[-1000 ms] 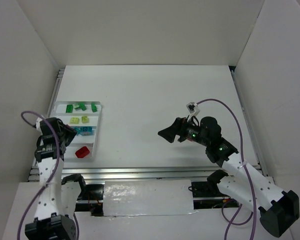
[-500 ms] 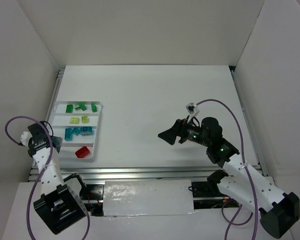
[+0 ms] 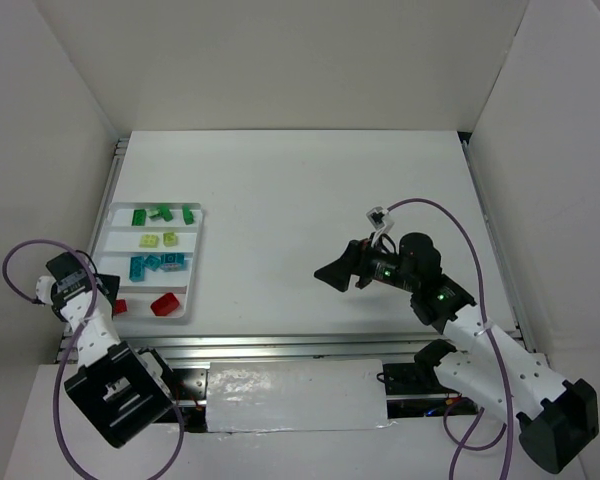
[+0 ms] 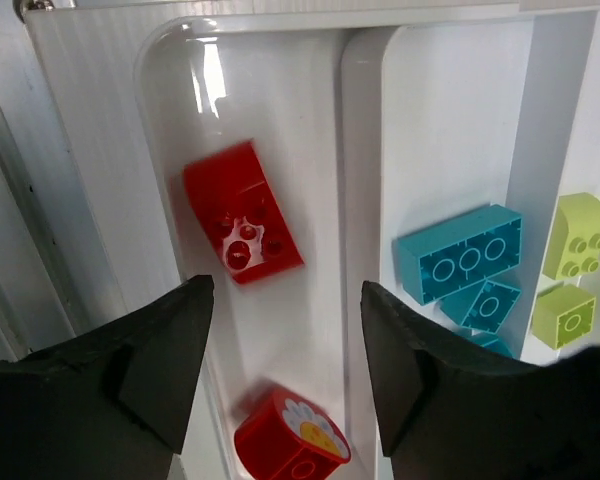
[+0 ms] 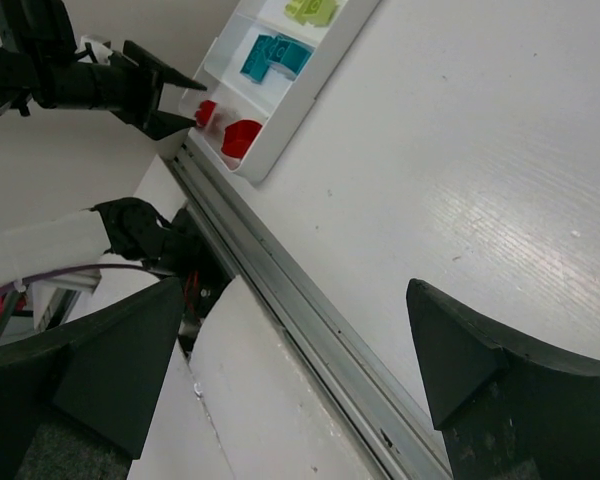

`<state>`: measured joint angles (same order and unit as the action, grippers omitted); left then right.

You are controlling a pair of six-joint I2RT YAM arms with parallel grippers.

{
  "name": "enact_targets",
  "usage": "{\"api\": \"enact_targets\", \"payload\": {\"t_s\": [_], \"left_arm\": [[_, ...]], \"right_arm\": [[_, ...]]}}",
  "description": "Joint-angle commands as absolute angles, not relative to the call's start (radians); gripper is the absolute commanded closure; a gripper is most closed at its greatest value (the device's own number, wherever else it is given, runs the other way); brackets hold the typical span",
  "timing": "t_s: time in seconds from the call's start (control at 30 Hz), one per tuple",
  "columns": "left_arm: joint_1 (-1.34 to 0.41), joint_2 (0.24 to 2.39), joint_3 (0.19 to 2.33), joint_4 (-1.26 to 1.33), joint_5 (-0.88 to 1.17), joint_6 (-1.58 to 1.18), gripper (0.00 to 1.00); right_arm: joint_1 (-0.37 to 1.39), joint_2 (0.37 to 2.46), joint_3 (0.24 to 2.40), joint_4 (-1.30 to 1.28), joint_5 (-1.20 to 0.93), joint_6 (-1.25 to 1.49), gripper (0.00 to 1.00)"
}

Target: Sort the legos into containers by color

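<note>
Fingers of the left gripper stand apart and grip nothing, their dark tips hanging over the red compartment of the white tray. In the left wrist view a curved red brick lies in the upper middle of the frame. A second red brick, with a flower print, lies at the bottom edge in the gap between the two fingers; whether it touches either one I cannot tell. Across a raised ridge, at the right of that frame, sit teal bricks and, beyond them, lime bricks.

From overhead the left arm is folded tight at the lower left of the frame, its wrist just beside the tray's lower left corner and pointing into it. Dark green bricks lie in the tray's top compartment, with lime, teal and red in order below.

The right gripper has its jaws spread wide with nothing in them, hovering over the table right of centre, well apart from the tray. The right arm reaches up from the lower right corner, elbow bent, with the gripper pointing left.
</note>
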<state>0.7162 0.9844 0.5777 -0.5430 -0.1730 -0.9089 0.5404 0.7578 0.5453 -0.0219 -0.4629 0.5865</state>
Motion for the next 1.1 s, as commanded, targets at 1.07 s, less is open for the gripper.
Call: {"api": "enact_targets", "payload": {"t_s": [1.07], "left_arm": [[0.310, 0.772, 0.692, -0.384, 0.350, -0.565, 0.00]], "right_arm": [[0.440, 1.413, 0.790, -0.505, 0.539, 0.980, 0.08]]}}
